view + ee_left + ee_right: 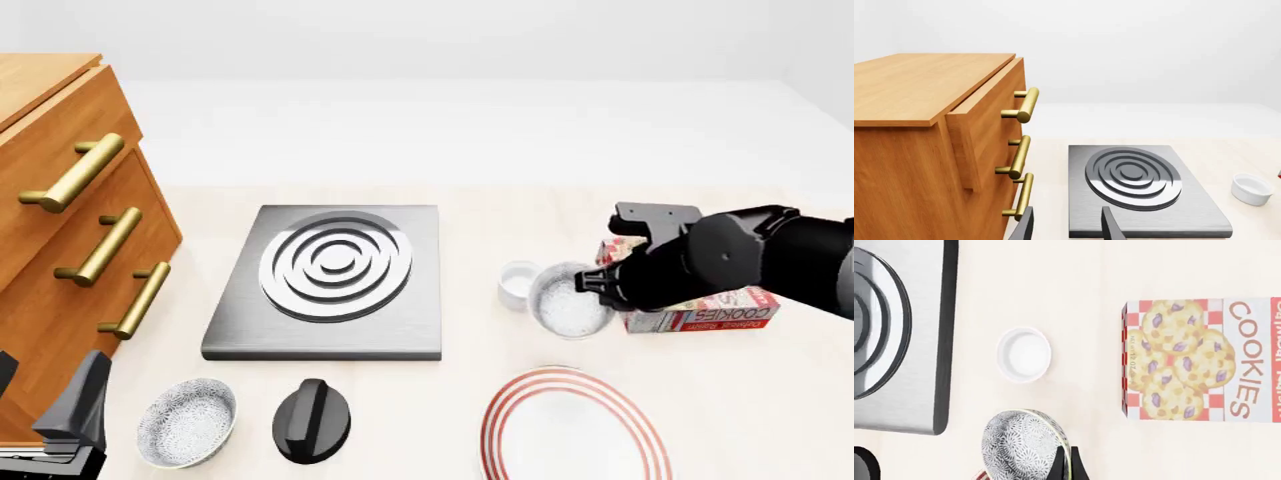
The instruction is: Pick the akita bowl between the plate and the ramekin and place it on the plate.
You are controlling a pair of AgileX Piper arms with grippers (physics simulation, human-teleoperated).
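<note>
Right pincer (pixel 1066 465) clamped on akita bowl (pixel 571 300) rim, bowl tilted and apparently lifted, beside ramekin (pixel 517 283) | plate (pixel 577 432) bare, placement pending | left pincer (pixel 1067 227) spread wide, idle by drawers.

A pale, cream-coloured counter (pixel 454 225) carries everything. At its left edge stands a wooden drawer cabinet (pixel 54 250) with brass handles. Just beside it lies a grey square burner (pixel 327 285) with silver rings. Nearer the front sit a speckled bowl (pixel 187 422) and a black knob (pixel 311 420), close together, and the red-ringed plate (pixel 574 425). Right of the burner stand the small white ramekin (pixel 517 283) and a flat cookie box (pixel 707 312).
</note>
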